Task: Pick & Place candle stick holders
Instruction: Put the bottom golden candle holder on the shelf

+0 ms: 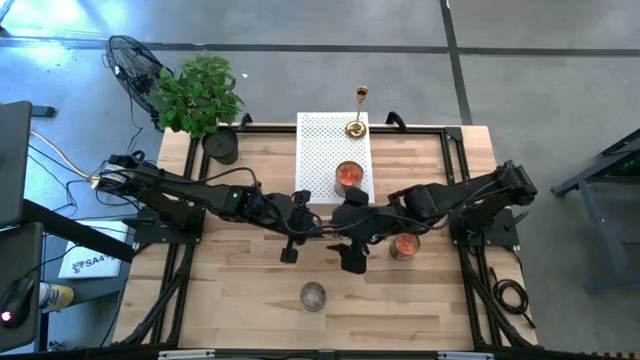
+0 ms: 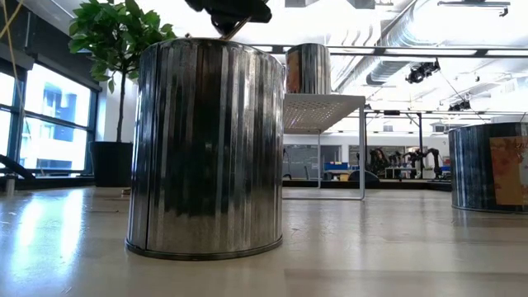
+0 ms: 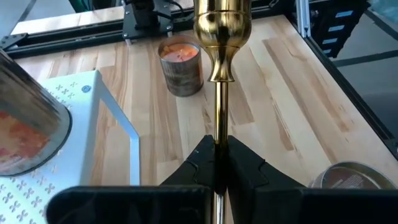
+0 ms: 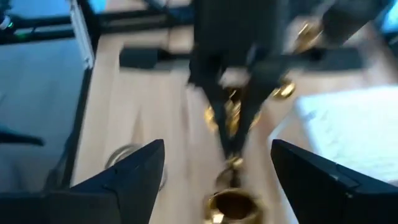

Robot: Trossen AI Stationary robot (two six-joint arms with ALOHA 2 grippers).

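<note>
brass stem runs crosswise through the left gripper [image 3: 217,163], shut tight on the candle stick holder [image 3: 219,46] at frame centre over the bench [image 1: 240,290]. right gripper [image 4: 217,163] gapes empty, facing it, nearest for a handover.

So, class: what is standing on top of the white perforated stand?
On the white perforated stand stand a gold candle stick holder and a tin candle. Anything beneath the stand is covered.
</note>
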